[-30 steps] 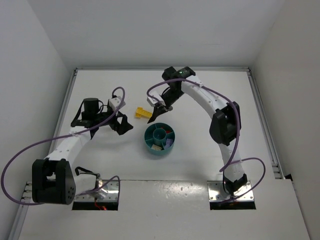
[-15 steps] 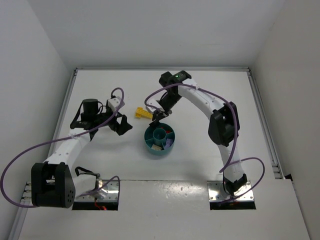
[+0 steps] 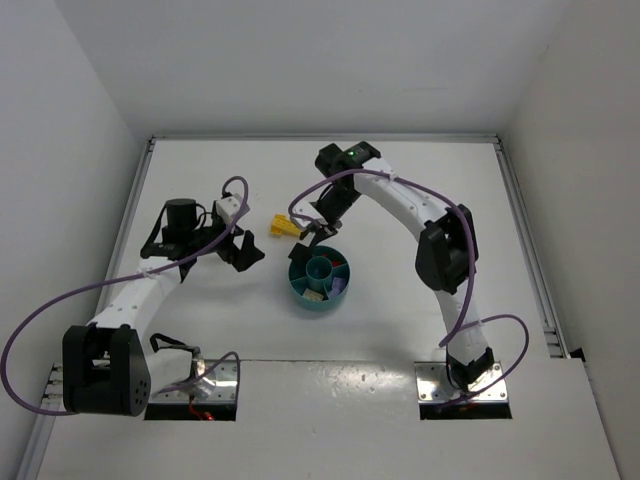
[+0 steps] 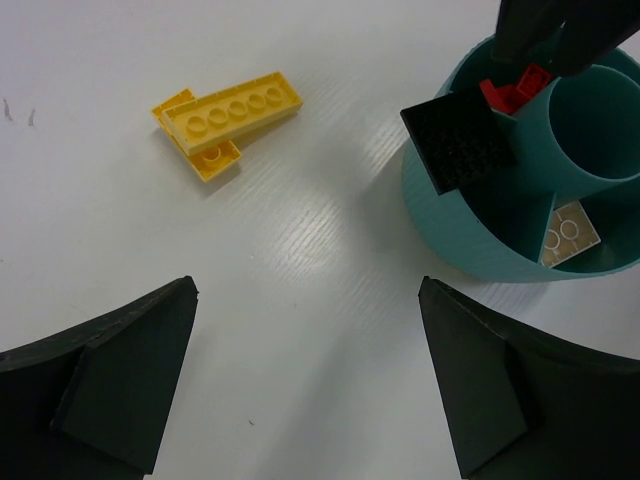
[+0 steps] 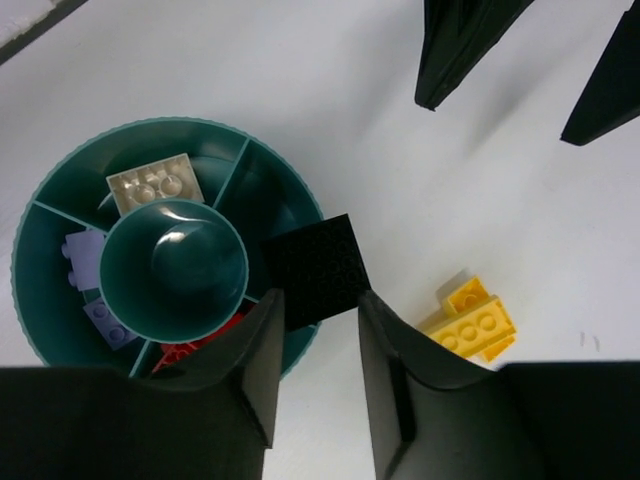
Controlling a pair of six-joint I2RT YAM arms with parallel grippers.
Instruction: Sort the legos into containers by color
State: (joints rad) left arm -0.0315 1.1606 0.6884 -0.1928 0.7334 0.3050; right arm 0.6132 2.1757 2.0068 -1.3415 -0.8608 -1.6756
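The round teal dish [image 3: 303,292] [image 5: 30,300] [image 4: 450,230] holds a beige lego [image 5: 155,182], purple legos [image 5: 85,262] and red legos [image 5: 190,350] in separate sections around its central cup. A flat black lego plate [image 5: 312,262] [image 4: 458,140] leans tilted on the dish rim, half over the edge. My right gripper [image 3: 312,232] [image 5: 320,298] hangs just above it, jaws parted and off the plate. Yellow legos [image 3: 283,224] [image 4: 225,118] [image 5: 470,320] lie stuck together on the table beside the dish. My left gripper [image 3: 245,250] [image 4: 308,285] stands wide open and empty, left of the dish.
White walls close in the table on three sides, with a raised rail [image 3: 530,250] along the right edge. The right arm's purple cable [image 3: 300,190] loops over the area behind the dish.
The right gripper came down to the dish rim and its jaws parted, letting go of the black plate, which now rests on the rim. The left arm has not moved.
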